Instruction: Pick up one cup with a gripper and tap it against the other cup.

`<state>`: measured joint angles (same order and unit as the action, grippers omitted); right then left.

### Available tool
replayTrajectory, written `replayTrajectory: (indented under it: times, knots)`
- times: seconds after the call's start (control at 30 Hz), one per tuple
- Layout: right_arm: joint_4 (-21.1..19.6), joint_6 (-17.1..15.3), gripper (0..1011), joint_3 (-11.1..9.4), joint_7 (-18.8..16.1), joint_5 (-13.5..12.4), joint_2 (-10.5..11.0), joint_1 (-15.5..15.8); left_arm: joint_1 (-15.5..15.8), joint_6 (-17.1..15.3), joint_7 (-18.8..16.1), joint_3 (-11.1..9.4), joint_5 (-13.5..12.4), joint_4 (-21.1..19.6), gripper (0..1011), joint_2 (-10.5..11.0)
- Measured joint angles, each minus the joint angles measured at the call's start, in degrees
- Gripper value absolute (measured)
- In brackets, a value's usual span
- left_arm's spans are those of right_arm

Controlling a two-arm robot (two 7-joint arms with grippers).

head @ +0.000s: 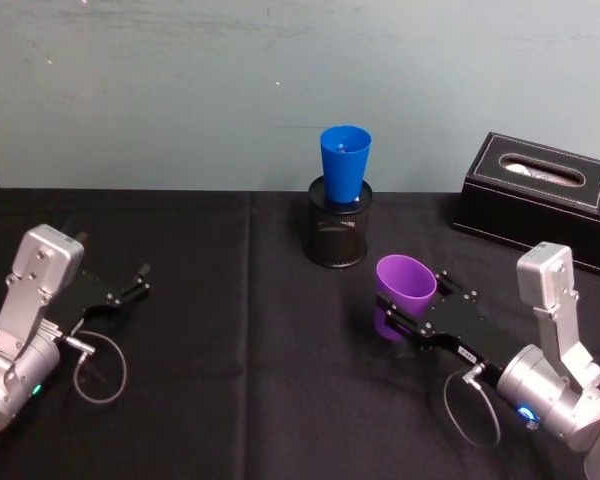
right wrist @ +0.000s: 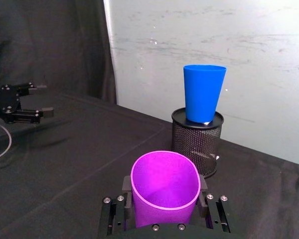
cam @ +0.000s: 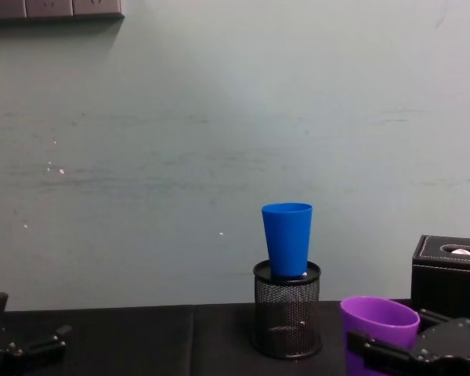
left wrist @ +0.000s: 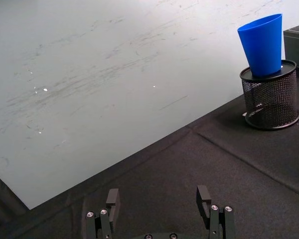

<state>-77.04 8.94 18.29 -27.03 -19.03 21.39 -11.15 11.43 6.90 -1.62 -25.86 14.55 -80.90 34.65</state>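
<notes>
A scuffed pale wall [head: 180, 90] rises behind the black-clothed table [head: 230, 350].

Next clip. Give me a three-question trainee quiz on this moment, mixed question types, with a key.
1. True or false: the blue cup lies on its side.
2. Which gripper holds the purple cup? A) left B) right C) neither
3. Fill in: the fingers of the left gripper are ____.
Key: 1 false, it stands upright on the mesh pen holder. 2 B, the right gripper is shut on it. 3 open, nothing between them.
</notes>
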Motion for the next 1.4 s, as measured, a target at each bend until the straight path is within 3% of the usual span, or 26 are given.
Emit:
replayTrajectory:
  times: [1.4]
  knots:
    - [4.3,0.4,729,1.6,-1.8,0.3,-0.2,-1.1,0.0,0.0,0.0,0.0,0.0,0.0,1011,0.0]
